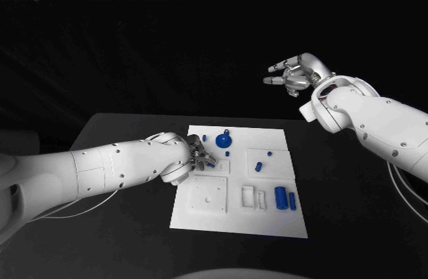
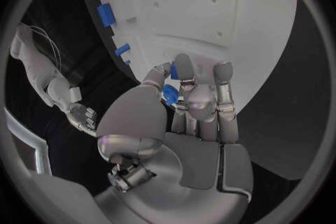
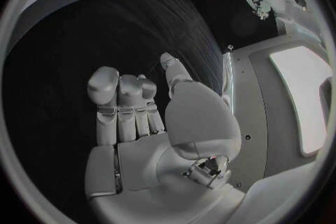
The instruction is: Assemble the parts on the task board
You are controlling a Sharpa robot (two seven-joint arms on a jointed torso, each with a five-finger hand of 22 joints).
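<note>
Two hands — left hand (image 1: 198, 158) pinches a blue part (image 2: 170, 94) over the task board (image 1: 268, 223); right hand (image 1: 296, 75) raised, fingers apart, holding nothing.

A black table (image 1: 125, 130) stands against darkness (no walls can be made out).

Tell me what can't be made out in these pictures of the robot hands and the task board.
- Head view: the left robot hand covers whatever its fingertips touch on the task board.
- Left wrist view: the fingers partly hide a small blue part; its shape is unclear.
- Right wrist view: the raised right robot hand holds nothing; the board is cut off by the circle's rim.
</note>
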